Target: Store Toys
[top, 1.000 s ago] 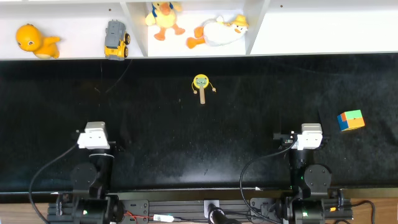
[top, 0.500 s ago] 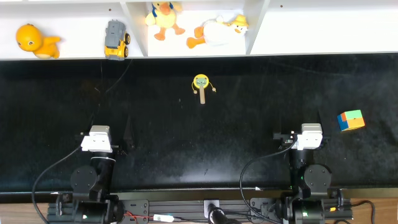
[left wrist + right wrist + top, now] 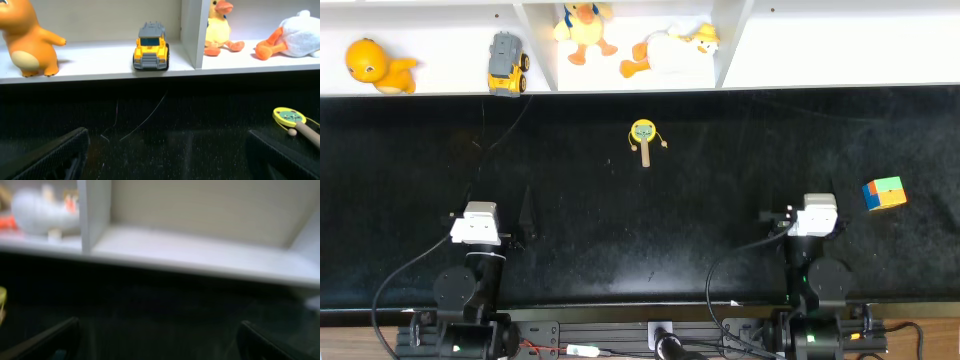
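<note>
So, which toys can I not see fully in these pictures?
Left wrist view: orange toy, head cut off by the top edge.
Left wrist view: white plush duck, cut off by the right edge.
Left wrist view: rattle, handle end cut off by the right edge.

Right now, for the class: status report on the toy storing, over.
Left gripper open, right gripper open, both empty. Rattle and cube on the table, not shelved. Nothing blocking either.

Black arms [image 3: 470, 288], white wrist housings [image 3: 476, 223], looping cables [image 3: 410, 260]
</note>
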Robot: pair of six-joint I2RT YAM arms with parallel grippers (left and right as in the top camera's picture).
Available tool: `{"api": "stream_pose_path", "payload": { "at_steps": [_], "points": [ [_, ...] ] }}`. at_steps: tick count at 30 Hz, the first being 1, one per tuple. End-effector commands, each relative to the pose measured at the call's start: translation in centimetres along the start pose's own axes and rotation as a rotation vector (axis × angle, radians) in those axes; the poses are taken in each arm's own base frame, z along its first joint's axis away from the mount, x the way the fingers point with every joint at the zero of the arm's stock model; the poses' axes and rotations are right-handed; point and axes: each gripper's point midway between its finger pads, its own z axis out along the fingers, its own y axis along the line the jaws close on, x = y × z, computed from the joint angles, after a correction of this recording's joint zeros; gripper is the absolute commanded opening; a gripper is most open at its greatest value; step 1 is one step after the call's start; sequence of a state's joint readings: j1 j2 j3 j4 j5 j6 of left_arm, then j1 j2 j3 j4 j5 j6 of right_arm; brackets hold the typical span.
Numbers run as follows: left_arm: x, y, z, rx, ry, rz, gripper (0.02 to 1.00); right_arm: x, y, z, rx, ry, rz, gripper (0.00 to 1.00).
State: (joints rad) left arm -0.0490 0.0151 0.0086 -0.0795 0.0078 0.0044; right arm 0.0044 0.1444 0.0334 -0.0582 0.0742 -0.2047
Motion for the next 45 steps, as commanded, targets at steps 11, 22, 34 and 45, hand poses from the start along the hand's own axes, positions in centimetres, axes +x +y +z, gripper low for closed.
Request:
{"api": "stream_pose_path", "payload": {
  "at_steps": [11, 22, 34, 45],
  "points": [
    [-0.1, -0.2, -0.1, 0.015, -0.007, 0.019, 0.998, 1.3, 9.0, -0.1, -0.206, 0.907, 0.377, 0.996],
    [-0.1, -0.2, -0.1, 0.015, -0.007, 0.018, 0.998, 2.9, 20.8, 3.1, -0.116, 1.061, 0.205, 0.974],
    [-0.1, -0.2, -0.1, 0.015, -0.007, 0.018, 0.998, 5.1, 27.2, 7.7, -0.061, 1.021, 0.088, 0.879],
    [-0.1, -0.2, -0.1, 0.015, -0.007, 0.019, 0.998, 7.5, 27.6, 8.6, 0.008, 1.045, 0.091, 0.779]
  ]
}}
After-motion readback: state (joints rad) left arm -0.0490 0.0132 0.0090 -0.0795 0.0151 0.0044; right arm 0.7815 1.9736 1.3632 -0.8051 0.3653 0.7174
